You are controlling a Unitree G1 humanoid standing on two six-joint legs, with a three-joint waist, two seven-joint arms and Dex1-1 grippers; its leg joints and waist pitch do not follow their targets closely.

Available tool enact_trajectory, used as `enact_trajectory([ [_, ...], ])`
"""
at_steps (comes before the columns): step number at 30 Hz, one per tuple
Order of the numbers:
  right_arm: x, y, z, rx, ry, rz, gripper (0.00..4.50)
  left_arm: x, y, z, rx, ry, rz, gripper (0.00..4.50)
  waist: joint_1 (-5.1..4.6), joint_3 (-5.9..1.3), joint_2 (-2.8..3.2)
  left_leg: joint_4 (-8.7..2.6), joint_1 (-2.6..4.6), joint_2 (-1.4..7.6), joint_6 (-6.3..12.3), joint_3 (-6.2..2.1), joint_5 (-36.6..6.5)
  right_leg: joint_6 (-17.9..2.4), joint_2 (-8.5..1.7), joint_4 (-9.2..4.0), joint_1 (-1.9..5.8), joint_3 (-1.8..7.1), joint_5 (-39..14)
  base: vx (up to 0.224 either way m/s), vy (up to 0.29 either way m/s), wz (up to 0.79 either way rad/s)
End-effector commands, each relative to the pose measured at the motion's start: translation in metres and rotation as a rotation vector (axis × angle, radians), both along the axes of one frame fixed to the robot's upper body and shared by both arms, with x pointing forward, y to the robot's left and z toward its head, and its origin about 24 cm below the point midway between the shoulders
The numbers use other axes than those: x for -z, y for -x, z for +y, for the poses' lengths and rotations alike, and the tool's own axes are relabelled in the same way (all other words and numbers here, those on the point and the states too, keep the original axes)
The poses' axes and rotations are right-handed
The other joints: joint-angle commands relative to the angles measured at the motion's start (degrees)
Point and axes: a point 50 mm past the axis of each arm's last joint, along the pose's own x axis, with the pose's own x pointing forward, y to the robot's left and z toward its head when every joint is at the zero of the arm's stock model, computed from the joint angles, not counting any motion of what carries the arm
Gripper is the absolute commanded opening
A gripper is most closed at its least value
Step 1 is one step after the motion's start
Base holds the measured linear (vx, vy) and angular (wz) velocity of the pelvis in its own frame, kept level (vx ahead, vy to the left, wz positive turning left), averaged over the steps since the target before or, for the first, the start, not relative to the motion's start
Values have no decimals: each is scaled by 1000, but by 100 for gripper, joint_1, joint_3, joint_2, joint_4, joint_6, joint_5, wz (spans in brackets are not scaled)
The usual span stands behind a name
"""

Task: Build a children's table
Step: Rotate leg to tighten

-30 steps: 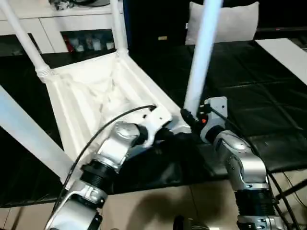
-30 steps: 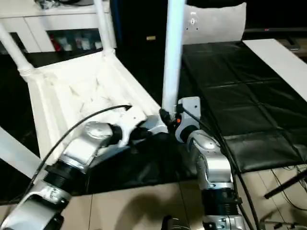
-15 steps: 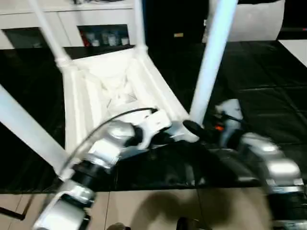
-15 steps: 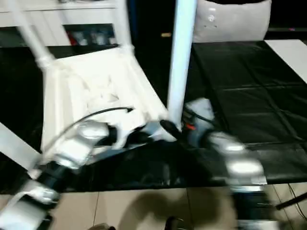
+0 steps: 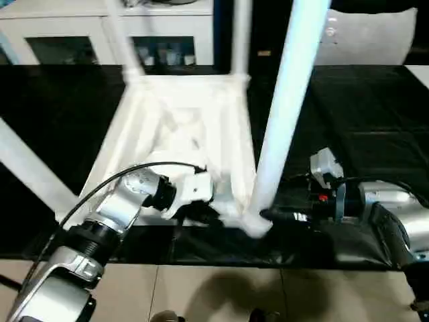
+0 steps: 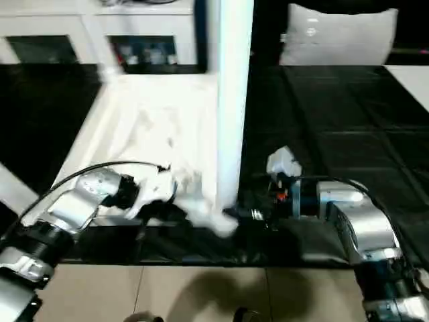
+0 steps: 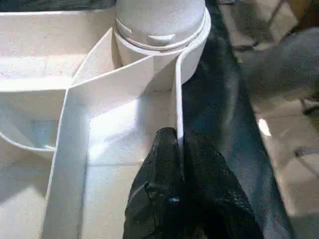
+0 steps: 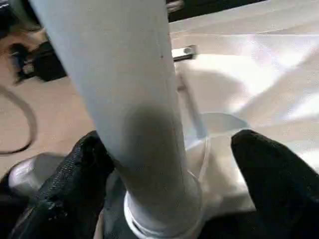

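Observation:
The children's table (image 5: 188,127) lies upside down on the black-covered work surface, its ribbed underside facing up and its white legs standing in the corner sockets. My left gripper (image 7: 179,149) is shut on the thin rim wall of the table top, just beside the near right corner socket (image 7: 159,30). The near right leg (image 5: 288,100) rises from that socket. My right gripper (image 8: 169,159) is open around the leg's base. One black finger (image 8: 75,169) sits close against the leg and the other finger (image 8: 269,164) stands clear of it.
A white glass-doored cabinet (image 5: 67,27) lines the back. A white cushion (image 5: 375,37) rests at the far right on the black work surface (image 5: 375,121). Tan floor tiles (image 5: 221,288) show below the front edge. Other table legs (image 5: 27,168) slant up at the left and back.
The whole picture has shifted with the camera. My right forearm has swung down to reach in from the right at the leg's base. The left gripper keeps its pinch on the rim.

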Motion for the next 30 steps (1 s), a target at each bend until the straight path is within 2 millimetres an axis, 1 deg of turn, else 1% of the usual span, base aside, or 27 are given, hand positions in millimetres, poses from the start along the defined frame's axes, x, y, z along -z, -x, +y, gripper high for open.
enact_trajectory([
  [1, -2, -1, 0, -20, 5, -3, 374, -8, 3, -12, 118, -7, -18, 0, -29, -494, -116, -361, -22, 163, 802, 57, -298, -908, -271, -263, 405, 374, -1634, 0, 0, 0],
  [2, 0, 0, 2, -62, 8, 19, 367, -8, 4, -11, 149, -15, -18, 0, -21, -492, -128, -365, -28, 159, 780, 58, -318, -905, -276, -268, 414, 375, -1668, 0, 0, 0],
  [4, 1, 1, 3, -80, 9, 26, 349, -8, 4, -11, 159, -16, -18, 0, -21, -483, -138, -367, -41, 148, 760, 65, -374, -880, -276, -276, 418, 376, -1749, 0, 0, 0],
  [5, 2, 3, 5, -123, 5, 48, 338, -8, 4, -11, 171, -14, -17, 0, -23, -474, -144, -372, -35, 134, 711, 75, -465, -814, -275, -311, 416, 371, -1950, 0, 0, 0],
  [6, 2, 3, 5, -123, 5, 48, 338, -8, 4, -11, 171, -14, -17, 0, -17, -470, -139, -377, -23, 143, 677, 75, -509, -788, -276, -324, 409, 375, -2023, 0, 0, 0],
  [7, 2, 5, 6, -146, 4, 61, 326, -8, 4, -11, 175, -13, -20, 0, -17, -471, -144, -375, -21, 141, 665, 78, -518, -776, -277, -327, 407, 378, -2038, 0, 0, 0],
  [8, 3, 5, 7, -152, 4, 65, 312, -8, 4, -11, 175, -13, -22, 0, -15, -465, -149, -378, -24, 137, 653, 80, -547, -750, -274, -334, 410, 378, -2090, 0, 0, 0],
  [10, 3, 6, 8, -159, 3, 72, 303, -8, 3, -12, 173, -13, -24, 0, -20, -466, -157, -380, -33, 133, 635, 78, -539, -708, -271, -332, 419, 376, -2126, 0, 0, 0],
  [12, 4, 6, 8, -166, 1, 80, 279, -8, 3, -11, 172, -12, -24, 0, -29, -461, -154, -384, -31, 131, 624, 80, -544, -677, -266, -339, 414, 376, -2168, 0, 0, 0],
  [13, 4, 7, 8, -167, 1, 82, 279, -8, 3, -11, 172, -12, -24, 0, -30, -455, -151, -386, -24, 133, 624, 81, -562, -673, -262, -348, 405, 375, -2194, 0, 0, 0],
  [14, 4, 7, 9, -175, 0, 91, 259, -8, 2, -11, 170, -13, -26, 0, -34, -460, -158, -382, -25, 126, 624, 85, -559, -670, -258, -347, 407, 378, -2186, 0, 0, 0],
  [18, 4, 8, 9, -183, -3, 100, 229, -8, 1, -10, 160, -14, -27, 0, -31, -452, -162, -386, -23, 127, 619, 88, -577, -665, -259, -351, 403, 380, -2223, 0, 0, 0],
  [19, 4, 8, 9, -180, -19, 114, 220, -8, -1, -9, 134, -4, -23, 0, -32, -453, -164, -385, -18, 122, 615, 89, -570, -656, -256, -354, 402, 380, -2245, 0, 0, 0],
  [22, 2, 10, 13, -142, -73, 131, 213, -9, -4, -9, 62, 30, -5, 0, -34, -443, -162, -391, -11, 126, 602, 93, -600, -648, -256, -366, 400, 381, -2306, 0, 0, 0],
  [23, 2, 10, 14, -129, -81, 131, 212, -9, -4, -9, 49, 34, -3, 0, -33, -428, -157, -397, -9, 121, 578, 97, -651, -600, -255, -390, 395, 378, -2421, 0, 0, 0],
  [24, 2, 10, 16, -100, -94, 136, 211, -10, -6, -10, 24, 45, -3, 0, -39, -431, -166, -398, -15, 109, 548, 94, -696, -555, -257, -399, 405, 369, -2509, 0, 0, 0],
  [25, 3, 9, 18, -65, -99, 128, 211, -10, -7, -10, -15, 55, -5, 0, -43, -426, -131, -401, -11, 108, 526, 89, -723, -537, -255, -403, 400, 364, -2551, 0, 0, 0],
  [26, 4, 8, 21, -15, -100, 116, 211, -10, -9, -11, -54, 59, -11, 0, -71, -416, -152, -403, -9, 94, 478, 94, -764, -473, -242, -427, 388, 356, -2644, 0, 0, 0],
  [27, 5, 7, 23, 19, -101, 107, 211, -10, -10, -12, -79, 61, -15, 0, -74, -411, -150, -405, 4, 84, 450, 96, -803, -437, -243, -451, 386, 347, -2735, 0, 0, 0],
  [29, 10, -1, 30, 172, -83, 71, 210, -10, -13, -15, -156, 81, -21, 0, -114, -389, -152, -404, 12, 45, 350, 93, -900, -244, -233, -516, 371, 306, -3084, 0, 0, 0],
  [30, 10, -1, 30, 172, -83, 71, 209, -10, -13, -15, -156, 81, -21, 0, -173, -387, -171, -400, -33, 16, 292, 83, -928, -137, -229, -525, 404, 274, -3198, 0, 0, 0],
])
